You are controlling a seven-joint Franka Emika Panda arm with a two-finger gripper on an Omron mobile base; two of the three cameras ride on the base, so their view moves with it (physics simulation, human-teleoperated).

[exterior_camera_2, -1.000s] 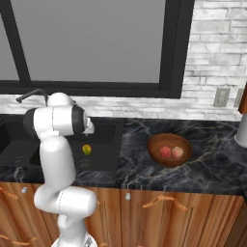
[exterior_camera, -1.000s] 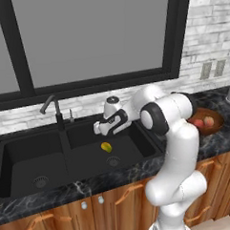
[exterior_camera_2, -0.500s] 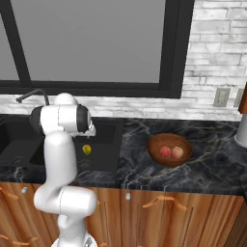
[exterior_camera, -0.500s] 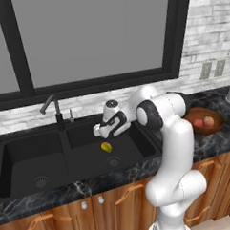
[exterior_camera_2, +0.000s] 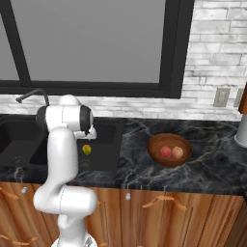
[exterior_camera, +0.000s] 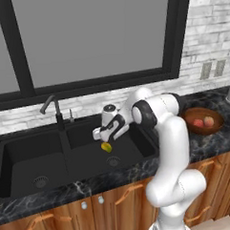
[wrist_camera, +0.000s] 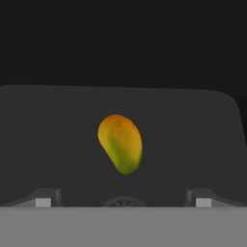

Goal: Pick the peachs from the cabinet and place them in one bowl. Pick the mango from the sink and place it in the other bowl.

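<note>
The mango (wrist_camera: 120,143) lies on the floor of the right basin of the sink (exterior_camera: 23,155), just beside the round drain (exterior_camera: 113,161) and well apart from the faucet (exterior_camera: 52,108), and the gripper (exterior_camera: 101,136) hangs above it with its fingers spread wide and nothing between them. From where I stand the step in hand looks like the reach for that fruit, and doing it well seems to me a matter of coming straight down so the two fingertips (wrist_camera: 43,201) pass either side of the narrower waist of the fruit instead of its long axis; it lies slanted, so a small roll of the wrist to square up should help before closing. It is smooth and rounded, so I would expect it to squirt away from a grip that lands off-centre. The hand view gives what the others cannot: the slant of the mango, its green lower end and orange top, and that it sits centred between the tips. The right base view adds the wooden bowl (exterior_camera_2: 155,149) on the counter, well to the right of the sink, already holding both peaches (exterior_camera_2: 171,152), side by side.
</note>
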